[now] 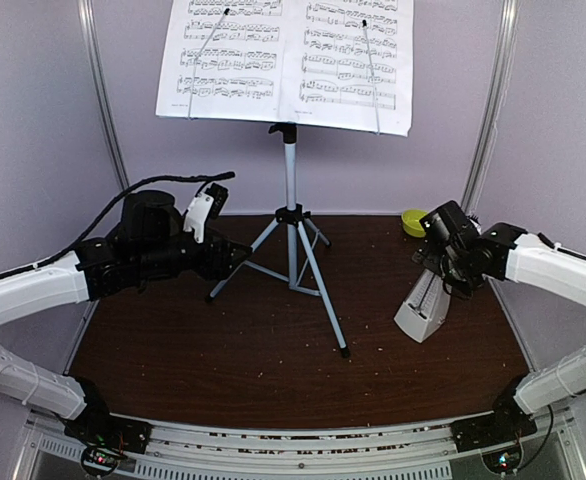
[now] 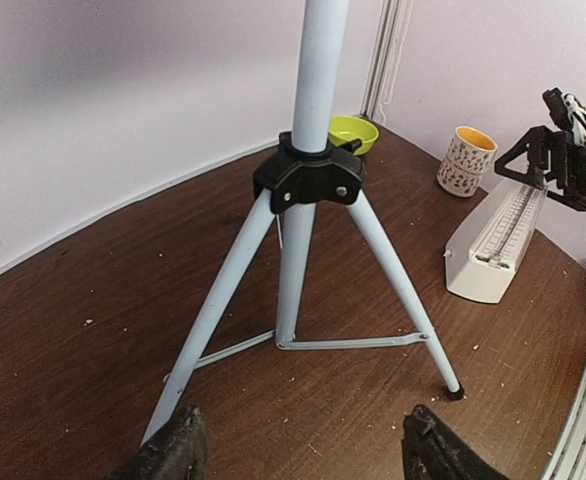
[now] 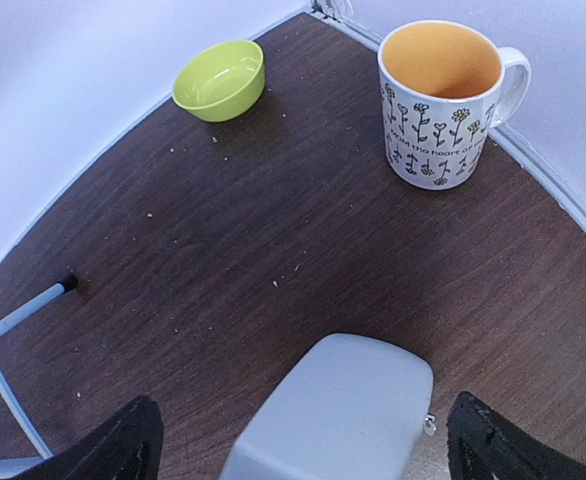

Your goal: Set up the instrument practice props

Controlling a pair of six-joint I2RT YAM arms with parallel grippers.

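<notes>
Brown table (image 1: 273,350), speckled with crumbs. Stand (image 1: 290,190) upright at the table's centre-far part, tripod legs spread, all feet on the table. Two pages (image 1: 283,60) side by side on its desk at the top, a thin wire arm across each. Left gripper (image 2: 303,452) raised at the stand's left, released: fingers (image 2: 173,450) spread wide, the near-left tripod leg ending well below the left one. Right gripper (image 3: 313,445) above the metronome (image 1: 421,312), also released, jaws wide on either side of the metronome's top with gaps on both sides. Metronome stands on the table at right, well apart from the stand's right foot. Mug (image 3: 443,100), flower print, orange inside, far right behind the metronome. Bowl (image 3: 220,78) yellow-green, far-right corner, left of the mug, apart from it.
</notes>
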